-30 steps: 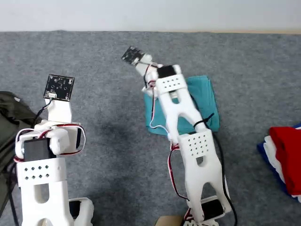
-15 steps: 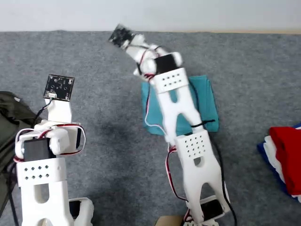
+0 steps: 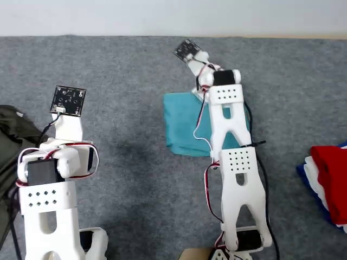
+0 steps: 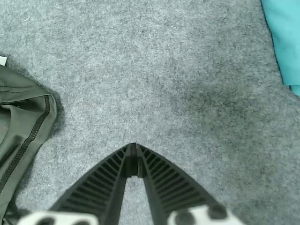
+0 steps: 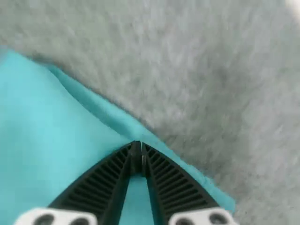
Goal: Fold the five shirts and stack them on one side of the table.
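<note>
A folded teal shirt [image 3: 184,124] lies mid-table, partly under my right arm [image 3: 225,114]. My right gripper [image 5: 136,152] is shut, its tips low over the shirt's far edge [image 5: 56,140], where teal meets grey carpet. Nothing visible sits between its fingers. A crumpled olive shirt [image 3: 8,135] lies at the left table edge, beside my left arm [image 3: 59,162]. My left gripper [image 4: 136,157] is shut and empty above bare carpet, between the olive shirt [image 4: 18,122] and the teal shirt [image 4: 287,42]. A stack of folded red, white and blue shirts [image 3: 328,181] sits at the right edge.
Grey carpet [image 3: 124,162] covers the table, with bare room between the two arms and along the far side. A pale wall [image 3: 173,16] borders the far edge. Cables [image 3: 255,162] run along the right arm.
My right arm swung right along the teal shirt's far edge, uncovering the shirt's left half. The left arm stayed still.
</note>
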`<state>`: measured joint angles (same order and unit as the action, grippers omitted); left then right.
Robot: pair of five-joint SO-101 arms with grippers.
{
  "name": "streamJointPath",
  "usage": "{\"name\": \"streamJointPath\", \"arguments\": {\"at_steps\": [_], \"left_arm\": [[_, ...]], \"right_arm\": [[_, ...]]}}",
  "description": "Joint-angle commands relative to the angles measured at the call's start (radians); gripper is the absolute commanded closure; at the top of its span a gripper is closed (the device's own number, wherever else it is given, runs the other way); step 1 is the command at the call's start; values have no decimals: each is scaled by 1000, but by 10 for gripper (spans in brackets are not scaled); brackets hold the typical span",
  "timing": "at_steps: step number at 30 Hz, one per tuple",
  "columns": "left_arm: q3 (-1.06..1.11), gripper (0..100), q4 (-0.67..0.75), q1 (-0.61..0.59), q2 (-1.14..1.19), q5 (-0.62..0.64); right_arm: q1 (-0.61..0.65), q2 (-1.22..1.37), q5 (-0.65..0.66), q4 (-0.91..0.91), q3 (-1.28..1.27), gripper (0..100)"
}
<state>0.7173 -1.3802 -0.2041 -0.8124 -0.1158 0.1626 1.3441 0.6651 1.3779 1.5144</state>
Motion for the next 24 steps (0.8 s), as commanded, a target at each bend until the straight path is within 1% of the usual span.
{"name": "streamJointPath", "arguments": {"at_steps": [1,4,8,13,15,18,20,22,24], "left_arm": [[-5,998,3,2,-17,-3],[-5,998,3,2,-17,-3],[-5,998,5,2,-17,-3],[-13,998,5,-3,-20,-2],[-13,997,5,-5,-21,-2],[-15,997,18,-37,-25,-2],[-15,997,29,-84,-25,0],[-15,997,34,-129,-25,0],[-15,997,32,-167,-25,0]], "right_arm": [[-30,-10,2,-24,9,988],[-24,-51,-5,21,72,988],[13,-113,-5,168,172,988],[68,-200,-6,390,166,988],[82,-219,-17,417,161,989],[87,-242,-118,417,160,989],[101,-257,-170,423,146,989],[108,-297,-216,424,86,989],[124,-366,-269,424,-29,989]]}}
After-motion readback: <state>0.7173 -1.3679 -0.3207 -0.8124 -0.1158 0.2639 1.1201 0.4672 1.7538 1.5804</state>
